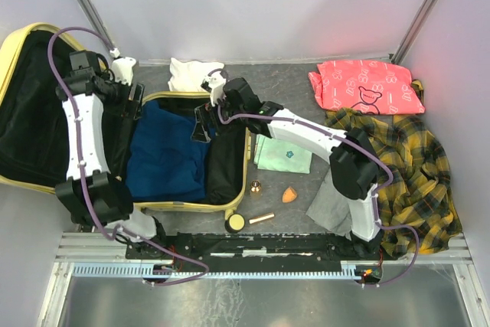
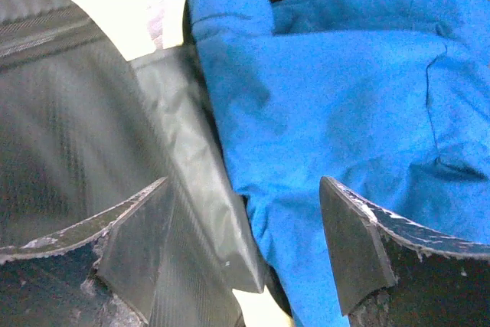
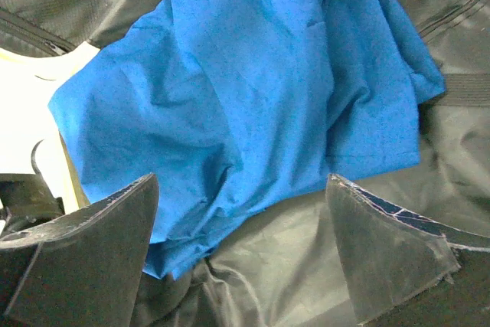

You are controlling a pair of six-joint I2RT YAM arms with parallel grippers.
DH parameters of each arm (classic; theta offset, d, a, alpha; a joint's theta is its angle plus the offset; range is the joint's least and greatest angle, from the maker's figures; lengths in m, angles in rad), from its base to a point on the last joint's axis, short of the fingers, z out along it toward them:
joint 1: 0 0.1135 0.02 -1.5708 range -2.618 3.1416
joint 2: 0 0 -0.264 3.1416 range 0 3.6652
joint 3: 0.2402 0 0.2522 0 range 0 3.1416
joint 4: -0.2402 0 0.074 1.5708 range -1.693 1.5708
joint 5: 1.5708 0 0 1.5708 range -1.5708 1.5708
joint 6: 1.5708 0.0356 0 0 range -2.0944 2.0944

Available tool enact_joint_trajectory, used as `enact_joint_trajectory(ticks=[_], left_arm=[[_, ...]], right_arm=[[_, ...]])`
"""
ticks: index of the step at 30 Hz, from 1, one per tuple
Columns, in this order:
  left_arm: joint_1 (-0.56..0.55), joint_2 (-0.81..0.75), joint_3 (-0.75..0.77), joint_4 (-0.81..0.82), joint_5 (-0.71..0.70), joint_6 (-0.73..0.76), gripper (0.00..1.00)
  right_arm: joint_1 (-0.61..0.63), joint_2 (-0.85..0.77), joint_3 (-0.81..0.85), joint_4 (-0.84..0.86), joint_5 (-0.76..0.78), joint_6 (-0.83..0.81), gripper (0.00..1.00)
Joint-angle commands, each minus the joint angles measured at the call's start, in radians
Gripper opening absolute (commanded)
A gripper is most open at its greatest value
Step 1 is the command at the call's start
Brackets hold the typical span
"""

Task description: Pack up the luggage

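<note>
Left pincer [image 2: 243, 189] hangs spread and empty over the place where the blue garment [image 2: 344, 97] meets the black lining [image 2: 69, 128]. The right pincer [image 3: 241, 181], likewise spread and holding nothing, hangs over the garment's opposite edge. The luggage [image 1: 191, 206] lies open at the left of the worktop [image 1: 298, 89], its two halves side by side with the blue garment in the right half, and beside it on the worktop lie a white cloth [image 1: 191, 74], a mint packet [image 1: 283, 155], an orange sponge [image 1: 289, 194], a pink bag [image 1: 366, 86] and a plaid shirt [image 1: 406, 166].
</note>
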State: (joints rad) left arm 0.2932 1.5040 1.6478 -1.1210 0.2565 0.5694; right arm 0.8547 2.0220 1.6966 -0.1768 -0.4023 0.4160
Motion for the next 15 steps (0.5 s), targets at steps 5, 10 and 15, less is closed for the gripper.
enact_joint_trajectory(ticks=[5,10,15], left_arm=[[-0.001,0.179,0.040,0.050,0.188,-0.076,0.74],[-0.027,0.240,-0.016,0.149,0.160,-0.131,0.55],[-0.031,0.307,-0.072,0.289,0.040,-0.217,0.39]], right_arm=[[0.051,-0.067,-0.040,0.053,-0.062,-0.270,0.87],[0.129,-0.017,-0.046,0.049,-0.064,-0.323,0.71],[0.192,0.090,-0.025,0.004,0.005,-0.452,0.73]])
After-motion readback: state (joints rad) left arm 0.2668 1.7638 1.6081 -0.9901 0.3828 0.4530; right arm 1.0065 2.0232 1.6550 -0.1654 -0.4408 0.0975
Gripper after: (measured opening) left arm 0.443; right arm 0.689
